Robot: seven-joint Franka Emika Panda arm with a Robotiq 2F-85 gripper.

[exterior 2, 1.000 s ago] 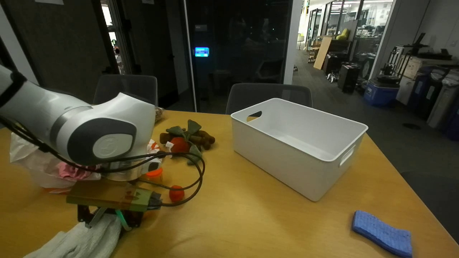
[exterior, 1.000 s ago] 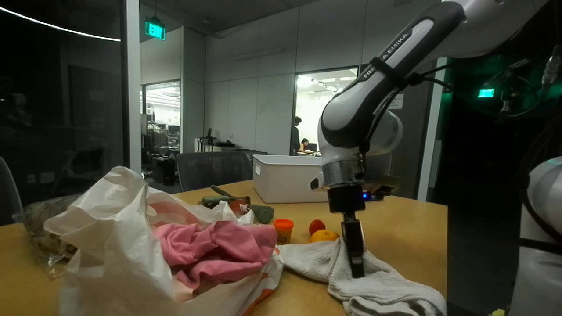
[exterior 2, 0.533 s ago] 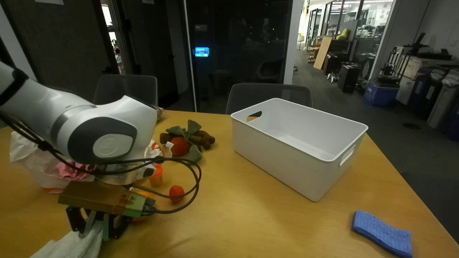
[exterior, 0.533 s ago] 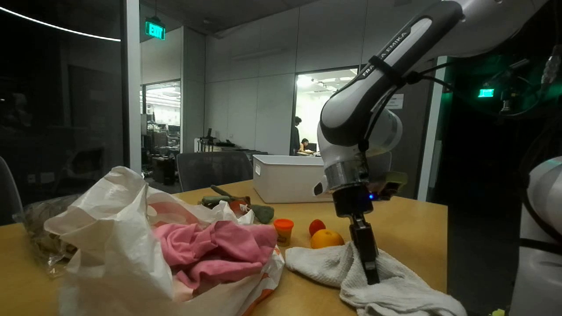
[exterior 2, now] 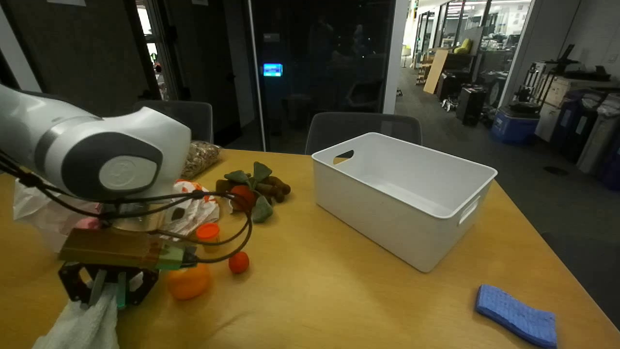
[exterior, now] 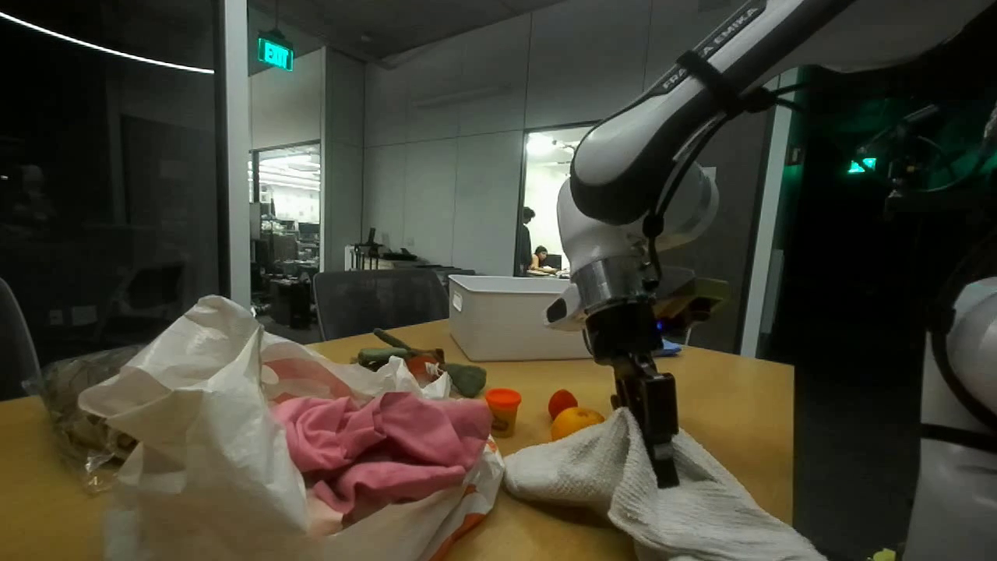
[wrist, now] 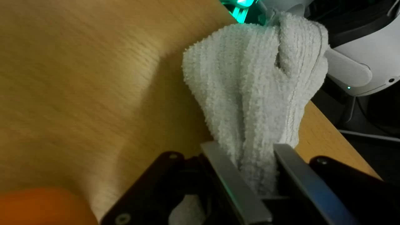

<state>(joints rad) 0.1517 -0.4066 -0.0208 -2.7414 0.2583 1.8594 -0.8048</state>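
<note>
Plainly, the largest thing before us is the wood-topped table (exterior 2: 339,300), and over it reaches the white-and-black robot arm (exterior: 623,160). Next in size we see the white bin (exterior 2: 373,211), upright on the table, and then the white plastic bag (exterior: 210,436), its mouth gaping. Near that bag we find the white ribbed towel (exterior: 654,514), pulled into a peak and sloping away on both sides; we cannot tell how much of it touches the table. The crumpled pink cloth (exterior: 389,436) bulges from the bag. The gripper (wrist: 245,148) leans slightly and, as the wrist view shows us, is clamped on a gathered fold of the towel. Smaller again, we spot a leafy brown, red and green bundle (exterior 2: 252,186) between bag and bin, and the blue cloth (exterior 2: 516,315) near the table's edge. Just beside the towel we see the orange fruit (exterior: 575,421); near it stand the orange-lidded tub (exterior: 502,413) and, smallest of all, the red round thing (exterior 2: 239,262).
</note>
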